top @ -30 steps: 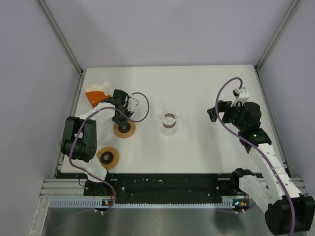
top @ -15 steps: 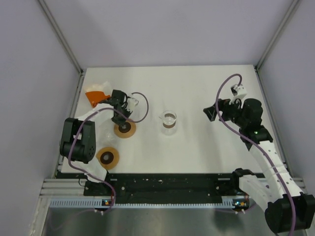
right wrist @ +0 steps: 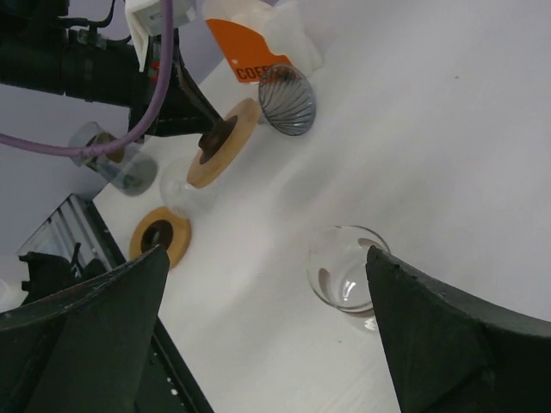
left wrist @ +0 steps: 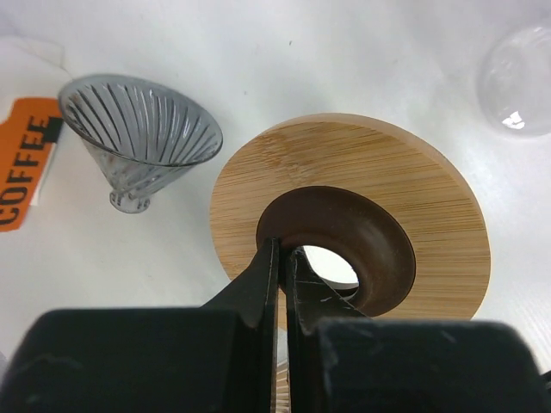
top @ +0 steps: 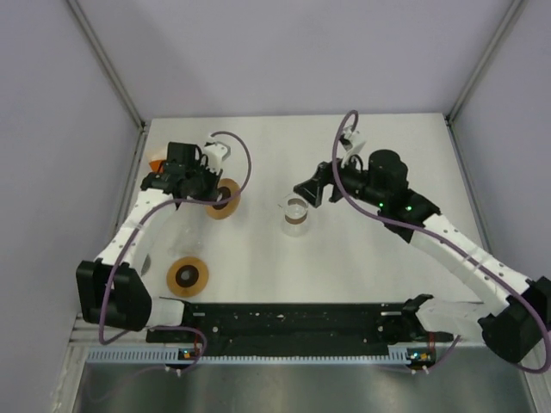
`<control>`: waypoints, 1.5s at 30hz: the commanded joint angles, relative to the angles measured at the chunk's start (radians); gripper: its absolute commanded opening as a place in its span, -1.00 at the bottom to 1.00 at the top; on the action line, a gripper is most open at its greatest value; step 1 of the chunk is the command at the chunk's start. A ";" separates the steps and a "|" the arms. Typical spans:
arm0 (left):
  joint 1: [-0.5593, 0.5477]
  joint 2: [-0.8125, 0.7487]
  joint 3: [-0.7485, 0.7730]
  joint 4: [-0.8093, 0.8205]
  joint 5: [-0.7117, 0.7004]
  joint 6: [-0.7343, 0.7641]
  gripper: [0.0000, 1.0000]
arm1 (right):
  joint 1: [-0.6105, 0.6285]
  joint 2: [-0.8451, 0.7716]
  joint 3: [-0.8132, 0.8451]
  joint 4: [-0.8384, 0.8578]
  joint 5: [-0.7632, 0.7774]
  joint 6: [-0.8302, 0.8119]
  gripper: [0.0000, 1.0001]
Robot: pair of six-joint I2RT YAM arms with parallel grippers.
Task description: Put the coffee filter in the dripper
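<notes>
Coffee filter pack (left wrist: 24, 163) lies just beside the tipped glass dripper (left wrist: 142, 138). Left gripper (left wrist: 281, 258) pinches the bamboo collar (left wrist: 413, 198) next to it, probably to mount the dripper. Right gripper (top: 308, 189) hovers spread, empty.

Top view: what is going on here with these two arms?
The left gripper is shut on the inner edge of a round bamboo ring with a brown collar, holding it tilted. Beside it the ribbed clear cone dripper sits empty, next to a white packet with an orange COFFEE label. The right gripper hangs open near a small clear glass cup, holding nothing.
</notes>
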 commanded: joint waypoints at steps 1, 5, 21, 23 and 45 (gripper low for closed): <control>0.003 -0.113 0.061 0.001 0.085 -0.060 -1.00 | 0.116 0.154 0.085 0.175 0.065 0.162 0.93; 0.003 -0.177 0.055 0.035 0.059 -0.100 -1.00 | 0.185 0.307 0.153 0.289 0.060 0.277 0.89; 0.004 -0.252 0.055 0.051 0.052 -0.149 -1.00 | 0.269 0.753 0.449 0.430 -0.067 0.426 -0.39; 0.004 -0.257 0.056 0.047 0.051 -0.146 -1.00 | 0.269 0.754 0.446 0.433 -0.063 0.420 -0.69; 0.033 -0.179 0.474 -0.168 0.558 -0.526 0.49 | 0.472 0.171 -0.128 0.852 0.453 -1.446 -1.00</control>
